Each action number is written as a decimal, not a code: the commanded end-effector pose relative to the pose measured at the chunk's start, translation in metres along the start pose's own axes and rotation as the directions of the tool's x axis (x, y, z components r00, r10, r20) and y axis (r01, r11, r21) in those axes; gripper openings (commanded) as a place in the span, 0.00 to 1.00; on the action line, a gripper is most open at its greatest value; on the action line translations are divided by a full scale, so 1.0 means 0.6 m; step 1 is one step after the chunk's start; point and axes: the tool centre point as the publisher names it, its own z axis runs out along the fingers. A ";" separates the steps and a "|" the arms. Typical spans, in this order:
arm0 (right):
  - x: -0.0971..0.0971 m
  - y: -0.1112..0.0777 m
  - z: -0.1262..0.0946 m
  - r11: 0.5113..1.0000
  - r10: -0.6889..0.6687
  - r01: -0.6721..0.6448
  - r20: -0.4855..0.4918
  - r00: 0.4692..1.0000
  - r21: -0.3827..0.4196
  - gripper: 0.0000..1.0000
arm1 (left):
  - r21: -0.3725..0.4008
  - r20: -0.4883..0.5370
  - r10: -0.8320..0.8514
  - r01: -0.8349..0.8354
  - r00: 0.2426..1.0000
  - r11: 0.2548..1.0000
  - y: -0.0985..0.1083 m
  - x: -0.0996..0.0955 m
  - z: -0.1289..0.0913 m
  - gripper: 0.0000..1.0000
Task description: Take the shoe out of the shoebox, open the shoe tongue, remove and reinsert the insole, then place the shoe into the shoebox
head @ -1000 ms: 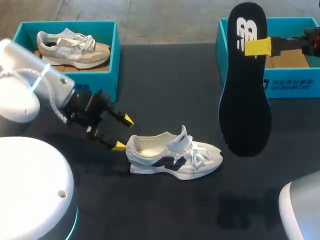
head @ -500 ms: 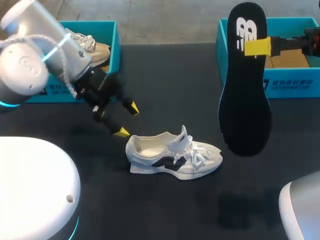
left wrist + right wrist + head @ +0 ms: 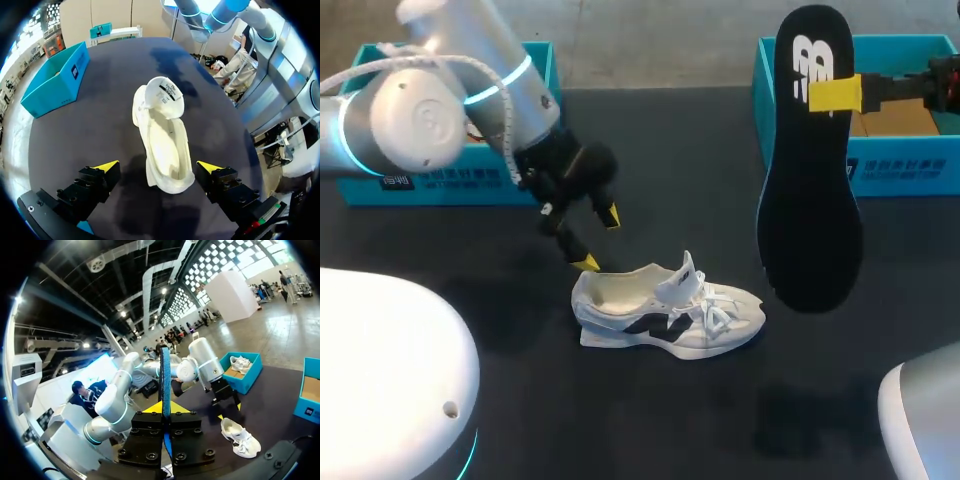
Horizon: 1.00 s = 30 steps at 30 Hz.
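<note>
Shoe (image 3: 665, 312) lies on its sole in the lower middle of the head view, on the black table (image 3: 680, 160), tongue lifted and its inside bare. It looks light and soft-sided, so I judge the firmer heel rim the best hold. The insole (image 3: 810, 170) hangs at the upper right, thin and likely bendy, pinched near its top by the right gripper (image 3: 835, 93) in front of the blue shoebox (image 3: 905, 170). The left gripper (image 3: 598, 239) tilts down just up-left of the heel, fingers spread. In the left wrist view the heel sits between those wide-open fingers (image 3: 106, 166), touching neither. In the right wrist view the gripper clamps the insole (image 3: 165, 375) edge-on, with the shoe (image 3: 240, 437) well ahead.
</note>
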 end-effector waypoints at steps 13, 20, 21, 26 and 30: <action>-0.002 0.007 0.003 1.000 0.001 -0.001 0.000 1.000 0.008 0.00 | -0.119 0.031 0.025 -0.021 0.999 0.993 -0.011 -0.011 0.050 1.00; -0.002 0.007 0.003 1.000 0.001 -0.001 0.000 1.000 0.008 0.00 | -0.118 0.044 0.027 -0.022 0.999 0.993 -0.015 -0.010 0.059 1.00; -0.002 0.007 0.003 1.000 0.001 -0.001 0.000 1.000 0.008 0.00 | -0.113 0.036 0.014 -0.010 0.999 0.994 -0.015 -0.009 0.060 1.00; -0.002 0.007 0.003 1.000 0.001 -0.001 0.000 1.000 0.008 0.00 | -0.109 0.017 0.011 -0.009 1.000 0.994 -0.015 0.001 0.046 1.00; -0.002 0.007 0.003 1.000 0.001 -0.001 0.000 1.000 0.008 0.00 | -0.137 -0.004 0.037 -0.037 0.999 0.990 -0.010 0.026 0.015 1.00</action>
